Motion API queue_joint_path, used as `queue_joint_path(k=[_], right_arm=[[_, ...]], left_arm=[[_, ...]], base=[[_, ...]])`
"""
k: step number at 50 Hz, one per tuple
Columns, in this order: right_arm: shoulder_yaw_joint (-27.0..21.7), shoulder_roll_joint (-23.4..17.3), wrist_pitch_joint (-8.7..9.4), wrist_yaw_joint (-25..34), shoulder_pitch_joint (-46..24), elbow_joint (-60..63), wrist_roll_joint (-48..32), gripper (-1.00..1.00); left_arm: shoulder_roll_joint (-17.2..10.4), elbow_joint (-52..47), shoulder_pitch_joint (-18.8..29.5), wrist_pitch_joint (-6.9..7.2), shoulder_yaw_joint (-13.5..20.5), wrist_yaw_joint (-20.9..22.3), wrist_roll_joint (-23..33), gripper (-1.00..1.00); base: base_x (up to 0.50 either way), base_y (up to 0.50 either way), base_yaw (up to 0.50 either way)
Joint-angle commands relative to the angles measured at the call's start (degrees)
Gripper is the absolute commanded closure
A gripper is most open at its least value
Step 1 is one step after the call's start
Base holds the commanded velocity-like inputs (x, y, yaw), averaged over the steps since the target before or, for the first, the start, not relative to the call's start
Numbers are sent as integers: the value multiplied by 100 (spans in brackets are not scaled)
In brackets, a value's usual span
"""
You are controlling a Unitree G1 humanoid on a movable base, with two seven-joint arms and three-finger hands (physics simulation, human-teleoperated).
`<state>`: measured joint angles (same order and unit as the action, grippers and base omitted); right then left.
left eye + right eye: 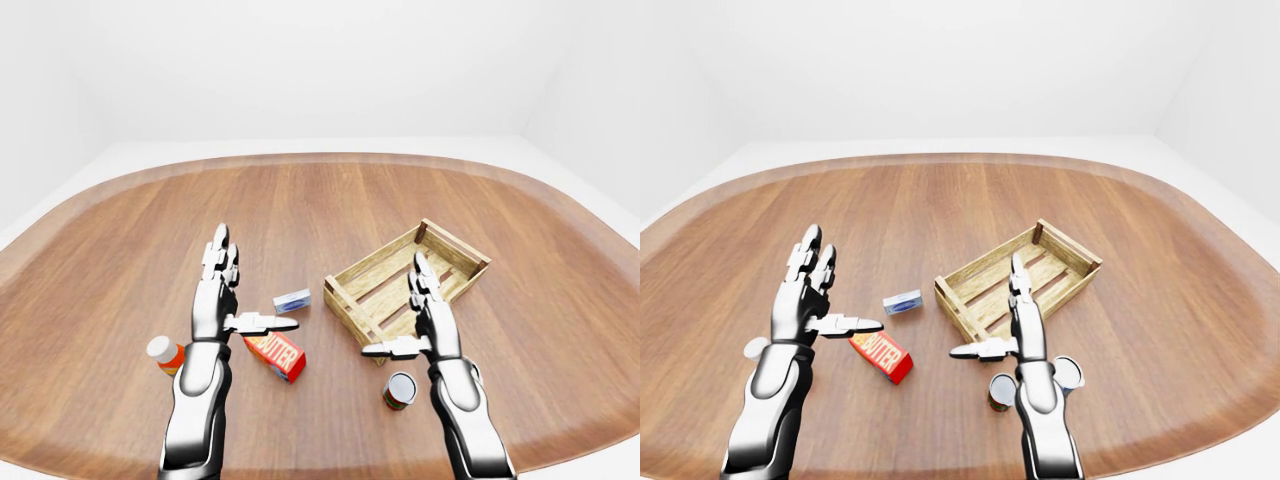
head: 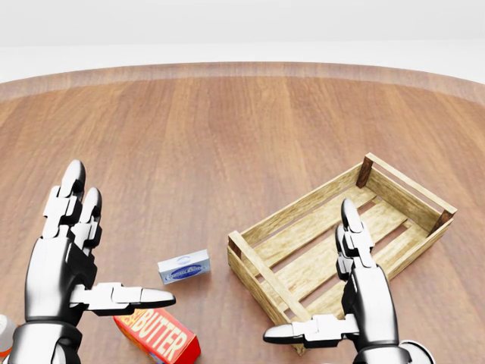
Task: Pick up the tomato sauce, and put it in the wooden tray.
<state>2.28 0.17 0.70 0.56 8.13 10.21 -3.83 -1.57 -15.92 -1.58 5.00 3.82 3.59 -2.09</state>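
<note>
The tomato sauce, a small can with a red and green label (image 1: 400, 390), stands on the table at the bottom of the left-eye view, just left of my right forearm. The wooden tray (image 1: 457, 243), a slatted crate with nothing in it, lies above and right of the can. My right hand (image 1: 400, 315) hovers open over the tray's near corner, fingers straight and thumb pointing left. Further left, my left hand (image 1: 250, 295) is open too, raised above the butter box. Neither hand touches the can.
A red butter box (image 1: 275, 355) lies below my left thumb. A small blue-and-white box (image 1: 292, 299) sits between the hands. An orange bottle with a white cap (image 1: 165, 354) stands left of my left forearm. The table's rounded edge curves all around.
</note>
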Motion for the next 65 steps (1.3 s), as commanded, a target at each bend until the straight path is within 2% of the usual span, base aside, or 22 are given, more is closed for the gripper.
queue_joint_path(k=[1,4,14,17,22,31,39,41,46,65], right_arm=[[46,-52,-248,-91,537,169,-155,-100],[108,-95,-322,-35,938,483,-240,-100],[370,-229,-208,47,1861,1559,-390,-100],[426,-287,-264,33,2100,1749,-400,-100],[565,-436,-484,7,2633,2073,-371,-100],[607,-611,-570,12,3161,2591,-253,-100],[643,-718,-570,-18,3561,2607,-255,-100],[692,-810,-570,-38,3975,2660,-240,-100],[794,-942,-570,-149,4276,2478,-230,-100],[860,-1215,-570,-373,4667,1829,-60,-100]], left_arm=[[4,-18,15,0,11,-14,-1,-100],[0,55,52,0,22,-19,-3,-100],[-1,31,40,0,17,-26,3,-100],[-7,49,56,0,31,-23,-6,-100],[-12,67,65,0,44,-23,-13,-100],[-3,151,42,0,9,-29,25,-100],[-7,120,46,0,23,-28,20,-100],[1,139,30,0,5,-29,38,-100],[10,166,7,0,-30,-29,70,-100],[19,255,-2,0,-46,-28,90,-100]], base=[[0,0,0],[0,0,0],[0,0,0],[0,0,0],[0,0,0],[0,0,0],[0,0,0],[0,0,0],[0,0,0],[0,0,0]])
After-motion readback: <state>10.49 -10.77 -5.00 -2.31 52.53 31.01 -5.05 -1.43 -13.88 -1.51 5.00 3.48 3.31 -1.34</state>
